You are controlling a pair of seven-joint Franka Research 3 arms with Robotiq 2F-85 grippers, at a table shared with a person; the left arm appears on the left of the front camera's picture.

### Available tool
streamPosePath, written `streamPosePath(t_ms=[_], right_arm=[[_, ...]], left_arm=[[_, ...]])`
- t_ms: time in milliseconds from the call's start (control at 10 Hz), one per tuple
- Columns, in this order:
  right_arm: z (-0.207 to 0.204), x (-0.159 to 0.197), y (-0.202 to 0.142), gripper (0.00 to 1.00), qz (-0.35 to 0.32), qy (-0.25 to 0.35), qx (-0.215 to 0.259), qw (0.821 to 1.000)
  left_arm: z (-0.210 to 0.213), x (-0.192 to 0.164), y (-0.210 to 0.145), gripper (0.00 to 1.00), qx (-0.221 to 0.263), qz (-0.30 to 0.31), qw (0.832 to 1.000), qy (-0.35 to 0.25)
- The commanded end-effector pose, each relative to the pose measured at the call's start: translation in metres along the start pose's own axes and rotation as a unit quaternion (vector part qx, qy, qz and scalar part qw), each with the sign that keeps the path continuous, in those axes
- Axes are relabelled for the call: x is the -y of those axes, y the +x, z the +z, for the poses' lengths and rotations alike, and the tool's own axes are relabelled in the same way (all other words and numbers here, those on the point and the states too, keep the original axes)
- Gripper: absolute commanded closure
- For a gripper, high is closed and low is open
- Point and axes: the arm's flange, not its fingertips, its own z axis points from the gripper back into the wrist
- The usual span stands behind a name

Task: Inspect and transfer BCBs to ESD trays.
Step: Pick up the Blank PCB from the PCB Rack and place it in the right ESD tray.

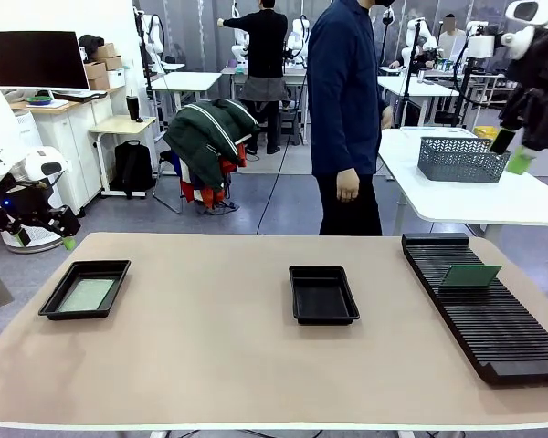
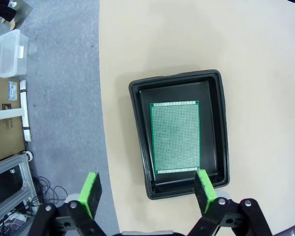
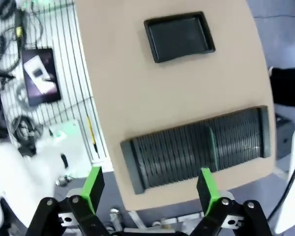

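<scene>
Two trays and a rack, with open desk between them.

Front: near the desk's (image 1: 210,365) left edge, a board (image 1: 85,294) lies flat in the left tray (image 1: 110,265). The middle tray (image 1: 323,297) is empty, and another board (image 1: 470,275) stands in the right rack (image 1: 502,338). Left wrist: left jaws wide, facing that tray by the desk's edge. Right wrist: right jaws wide, well clear of the rack.

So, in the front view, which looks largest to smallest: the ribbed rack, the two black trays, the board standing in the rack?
1. Ribbed rack.
2. Left tray and middle tray, alike.
3. Standing board.
</scene>
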Motion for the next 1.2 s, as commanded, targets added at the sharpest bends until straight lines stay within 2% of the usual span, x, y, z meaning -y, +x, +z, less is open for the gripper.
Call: streamPosePath(t_ms=[0,100,300,600,700,800,1100], right_arm=[[0.013,0.007,-0.015,0.0,0.065,0.011,-0.025,0.998],[0.019,0.006,-0.023,0.0,0.113,0.016,-0.037,0.993],[0.024,0.006,-0.04,0.0,0.159,0.001,-0.065,0.985],[0.029,0.007,-0.054,0.0,0.154,-0.008,-0.096,0.983],[0.031,0.006,-0.059,0.0,0.144,-0.02,-0.086,0.986],[0.026,0.007,-0.046,0.0,0.153,-0.003,-0.084,0.985],[0.026,0.007,-0.046,0.0,0.153,-0.003,-0.084,0.985]], left_arm=[[0.0,0.0,-0.001,0.0,0.003,0.0,1.0,-0.002],[0.0,0.0,-0.001,0.0,0.003,0.0,1.0,-0.002],[0.0,0.0,-0.001,0.0,0.003,0.0,1.0,-0.002],[0.0,0.0,-0.001,0.0,0.003,0.0,1.0,-0.002],[0.0,0.0,-0.001,0.0,0.003,0.0,1.0,-0.002],[0.0,0.0,-0.001,0.0,0.003,0.0,1.0,-0.002],[0.0,0.0,-0.001,0.0,0.003,0.0,1.0,-0.002]])
